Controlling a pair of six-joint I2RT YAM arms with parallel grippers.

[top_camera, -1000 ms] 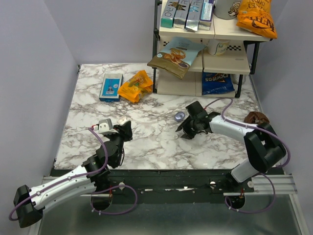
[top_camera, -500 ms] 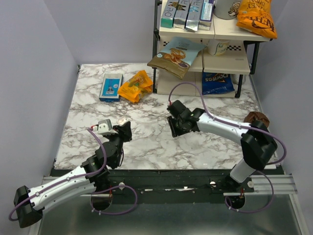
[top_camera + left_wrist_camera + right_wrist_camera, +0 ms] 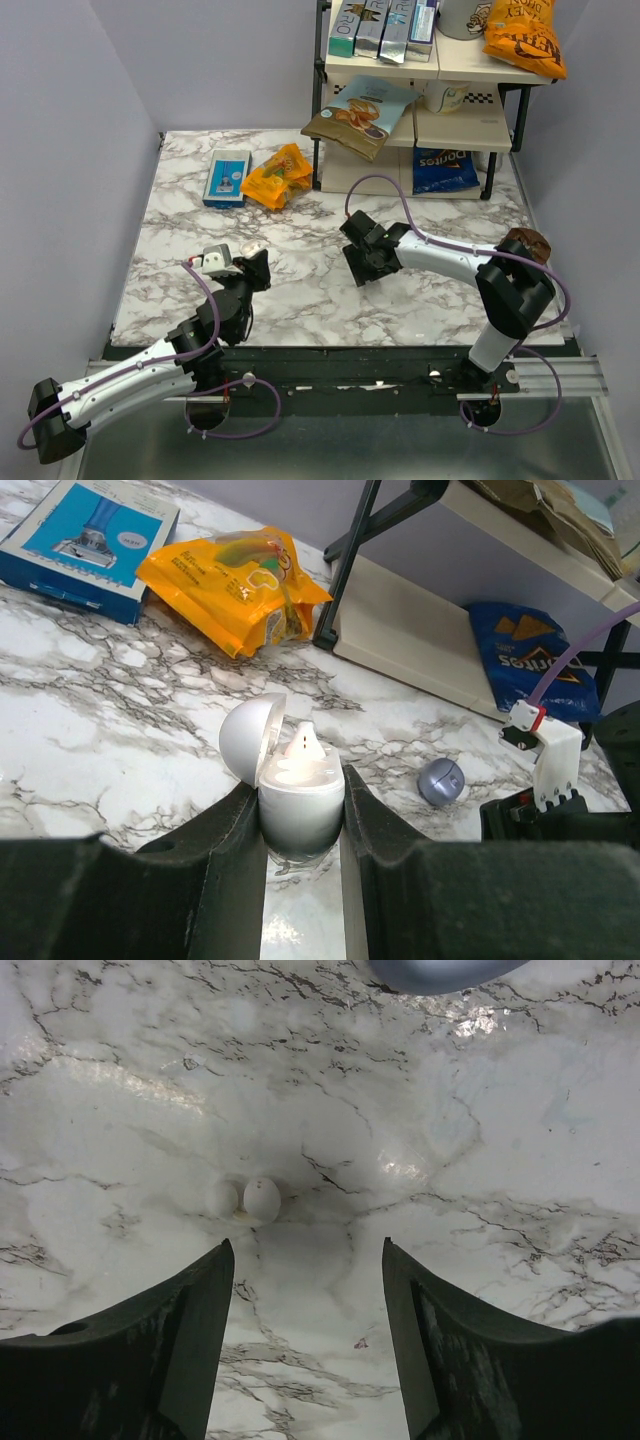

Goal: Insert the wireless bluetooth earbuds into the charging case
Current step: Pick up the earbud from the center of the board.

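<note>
Gripping the open white charging case point(image 3: 298, 818) with the left end effector point(image 3: 300, 792), with one earbud point(image 3: 302, 745) inside. Hovering over the other white earbud point(image 3: 261, 1199) on the worktop point(image 3: 120, 1110) with the right end effector point(image 3: 306, 1260), wide open, near a small round blue-grey object with a flat face.

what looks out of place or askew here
A snack bag hangs tilted over the front edge of the shelf rack, partly off it. An orange chip bag droops over the rack's top tier too. Nothing looks spilled or broken.
</note>
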